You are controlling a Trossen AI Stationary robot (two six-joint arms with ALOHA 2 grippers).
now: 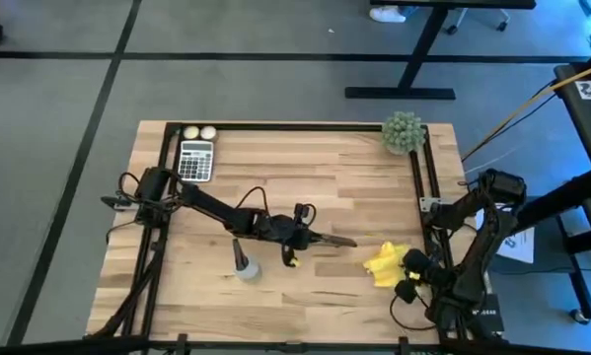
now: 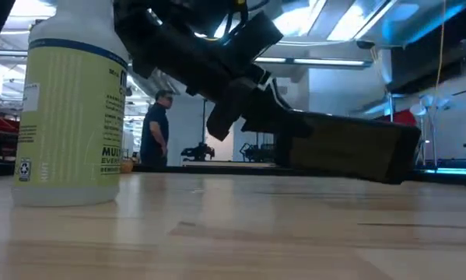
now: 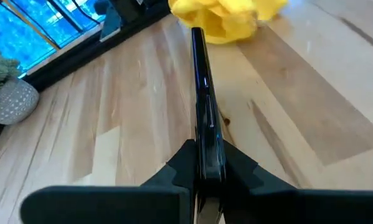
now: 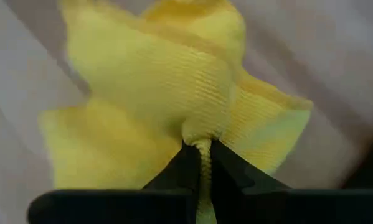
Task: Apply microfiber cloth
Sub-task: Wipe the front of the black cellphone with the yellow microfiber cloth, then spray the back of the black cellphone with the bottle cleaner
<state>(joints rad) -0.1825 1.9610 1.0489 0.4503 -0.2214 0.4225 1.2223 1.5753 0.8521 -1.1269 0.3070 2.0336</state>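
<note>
Two pincers are busy: the left gripper (image 3: 205, 177) is clamped on a phone (image 3: 202, 106) held on edge, the right gripper (image 4: 198, 163) is pinched on the yellow cloth (image 1: 386, 262).

Ahead of the phone's tip, the cloth hangs bunched; it may smear unevenly or snag the edge. A spray bottle (image 1: 244, 264) stands beside the left gripper, away from the path.

Even, soft overhead light falls on the table (image 1: 305, 177); ceiling strips glare white in the low view, where the bottle (image 2: 73, 105) looms fairly sharp; the cloth (image 4: 174, 106) is soft-focused, its background smeared
</note>
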